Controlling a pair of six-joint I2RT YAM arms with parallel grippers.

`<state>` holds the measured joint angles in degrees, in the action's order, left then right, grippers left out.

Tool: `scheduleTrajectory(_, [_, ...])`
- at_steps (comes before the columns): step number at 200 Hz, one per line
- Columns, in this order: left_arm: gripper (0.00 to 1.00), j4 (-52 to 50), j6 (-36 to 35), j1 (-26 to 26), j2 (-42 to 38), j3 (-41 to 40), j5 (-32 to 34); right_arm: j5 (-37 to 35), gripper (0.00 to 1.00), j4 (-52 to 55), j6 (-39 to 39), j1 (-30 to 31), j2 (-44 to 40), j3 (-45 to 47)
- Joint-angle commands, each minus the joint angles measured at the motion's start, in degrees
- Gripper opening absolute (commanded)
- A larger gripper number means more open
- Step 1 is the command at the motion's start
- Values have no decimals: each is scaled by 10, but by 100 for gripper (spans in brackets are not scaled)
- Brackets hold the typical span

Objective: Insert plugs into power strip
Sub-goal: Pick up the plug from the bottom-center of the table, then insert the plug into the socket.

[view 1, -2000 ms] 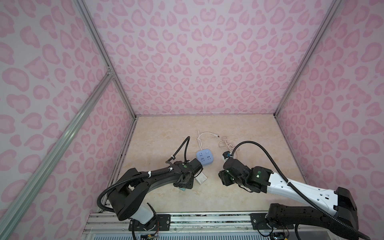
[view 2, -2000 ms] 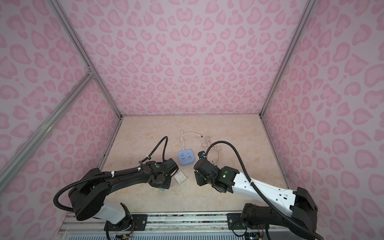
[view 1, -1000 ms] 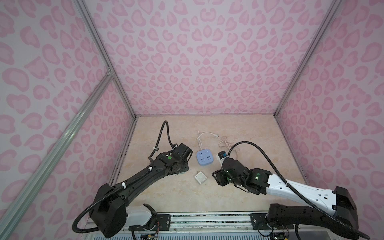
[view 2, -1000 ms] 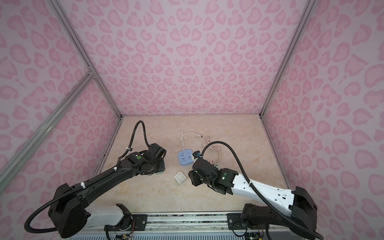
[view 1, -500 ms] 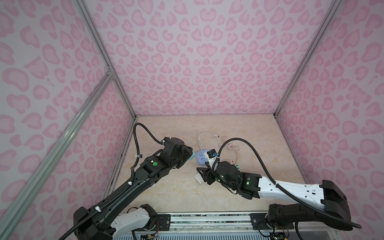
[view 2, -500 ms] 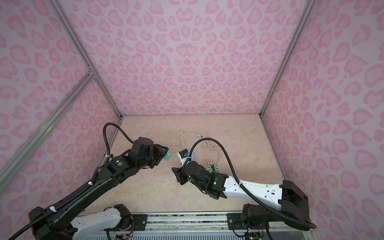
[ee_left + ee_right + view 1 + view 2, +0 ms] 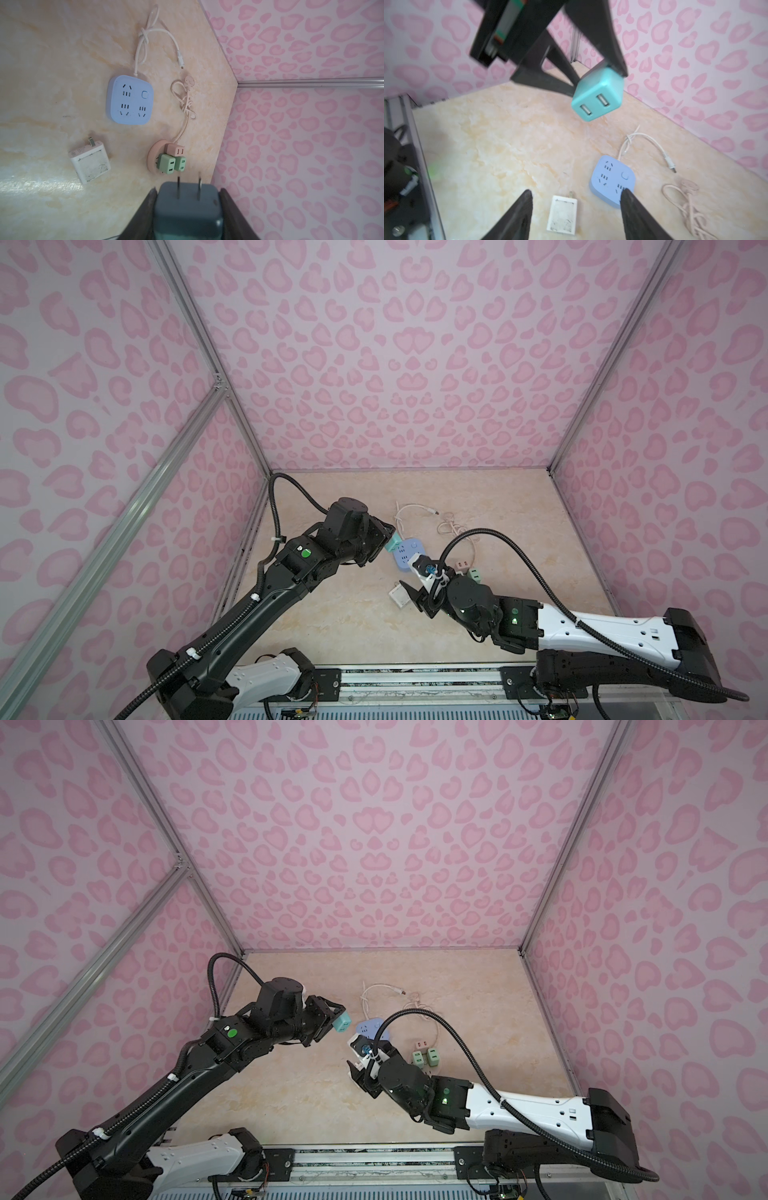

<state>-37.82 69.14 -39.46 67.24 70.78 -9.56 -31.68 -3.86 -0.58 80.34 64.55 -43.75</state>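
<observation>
Table [image 7: 52, 62] of pale marbled stone inside pink patterned walls, with two robot arms reaching over it. We see the left pincer [image 7: 337, 1018] pinching a teal plug [image 7: 343, 1023] by its sides and holding it in the air, clear of the table and near the edge of a blue square power strip [image 7: 370, 1029]. In the left wrist view the plug's two metal prongs stick out ahead of the pincer; in the right wrist view its two USB ports face the camera. The blue power strip lies flat with its sockets facing up, and a knotted white cable [image 7: 143, 41] trails from it. Near it we find a round pink power strip [image 7: 152, 160] on a knotted pink cord [image 7: 186, 104]; a pink plug [image 7: 175, 150] and two green plugs [image 7: 166, 164] sit on top of it, packed close together. A white square plug [image 7: 89, 162] lies flat on the table, prongs pointing sideways, near the blue strip. The right pincer [image 7: 576, 197] is spread wide and grips nothing; in its wrist view we see the white plug on the table between its two fingers, and one finger overlaps a corner of the blue strip.
</observation>
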Motion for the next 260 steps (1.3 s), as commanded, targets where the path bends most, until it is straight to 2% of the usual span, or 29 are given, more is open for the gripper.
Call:
scheduleTrajectory(1, [2, -94, -44, 5, 8, 20, -39, -183, 68, -35, -176, 55, 1, 27])
scheduleTrajectory(29, [2, -110, -50, 4, 4, 3, -66, -264, 67, -146, -283, 118, 26, 57])
scheduleTrajectory(51, [2, -118, -53, 4, 5, 1, -69, -296, 67, -306, -392, 155, 58, 86])
scheduleTrajectory(71, [2, -110, -42, 2, 0, -4, -77, -302, 66, -362, -404, 157, 80, 84])
scheduleTrajectory(81, [2, -117, -40, 1, -2, -2, -72, -289, 66, -367, -396, 156, 81, 80])
scheduleTrajectory(105, [2, -128, -28, -2, -5, -7, -67, -224, 65, -282, -295, 133, 53, 55])
scheduleTrajectory(125, [2, -133, -24, -3, -8, -12, -66, -166, 65, -245, -240, 102, 32, 48])
scheduleTrajectory(174, [2, -147, -26, -3, -15, -14, -60, -128, 65, -190, -231, 80, 28, 20])
scheduleTrajectory(260, [2, -121, -18, -2, -10, -15, -93, -118, 65, -205, -239, 71, 90, 0])
